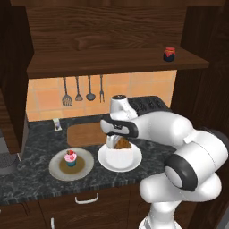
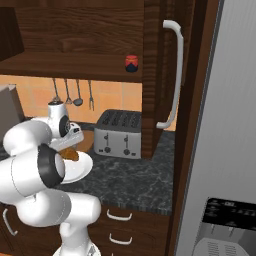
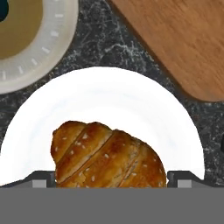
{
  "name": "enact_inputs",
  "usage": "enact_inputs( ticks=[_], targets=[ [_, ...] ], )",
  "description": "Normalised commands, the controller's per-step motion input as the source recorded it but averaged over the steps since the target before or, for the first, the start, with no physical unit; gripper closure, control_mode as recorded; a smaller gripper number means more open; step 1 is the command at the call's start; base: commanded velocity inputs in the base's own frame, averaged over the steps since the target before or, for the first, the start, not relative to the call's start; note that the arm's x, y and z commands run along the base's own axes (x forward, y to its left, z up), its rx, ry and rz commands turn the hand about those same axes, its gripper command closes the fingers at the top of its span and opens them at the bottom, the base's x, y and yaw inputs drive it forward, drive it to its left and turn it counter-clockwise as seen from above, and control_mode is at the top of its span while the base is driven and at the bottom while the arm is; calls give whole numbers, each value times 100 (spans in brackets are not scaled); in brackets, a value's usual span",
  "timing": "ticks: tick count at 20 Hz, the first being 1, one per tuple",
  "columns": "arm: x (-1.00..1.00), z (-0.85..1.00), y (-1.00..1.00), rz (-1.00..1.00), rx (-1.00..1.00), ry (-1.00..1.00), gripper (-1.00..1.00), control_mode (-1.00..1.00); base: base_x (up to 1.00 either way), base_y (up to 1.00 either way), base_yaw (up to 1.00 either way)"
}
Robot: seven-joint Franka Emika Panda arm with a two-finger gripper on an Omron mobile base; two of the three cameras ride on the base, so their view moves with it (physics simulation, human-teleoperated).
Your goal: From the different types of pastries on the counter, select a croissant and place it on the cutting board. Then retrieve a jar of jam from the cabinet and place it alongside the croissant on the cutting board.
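Note:
The golden-brown croissant [image 3: 107,155] is held just above a round white plate [image 3: 100,94] on the dark counter [image 1: 31,176]. My gripper [image 1: 117,145] hangs straight over it, closed, one fingertip [image 3: 43,178] on each side of the pastry and both pressing it. Just behind the plate lies the wooden cutting board [image 1: 85,134], bare. A pink-frosted cupcake [image 1: 70,158] stands on a grey-tan plate [image 1: 58,172] to the left. The jar of jam [image 1: 169,54] sits on the cabinet shelf [image 1: 112,62], up and to the right.
A silver toaster [image 2: 119,134] stands on the counter right of the board. Utensils [image 1: 78,91] hang on the tiled wall. A small shaker [image 1: 56,124] stands left of the board. A tall panel with a white handle [image 2: 172,75] bounds the right side.

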Motion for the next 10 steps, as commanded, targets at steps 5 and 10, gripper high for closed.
enact_inputs(
  ticks=[5,10],
  targets=[
    [20,37,6,-4,1,0,100,-100,0,0,0],
    [25,22,17,-11,0,-1,100,-100,0,0,0]
  ],
)
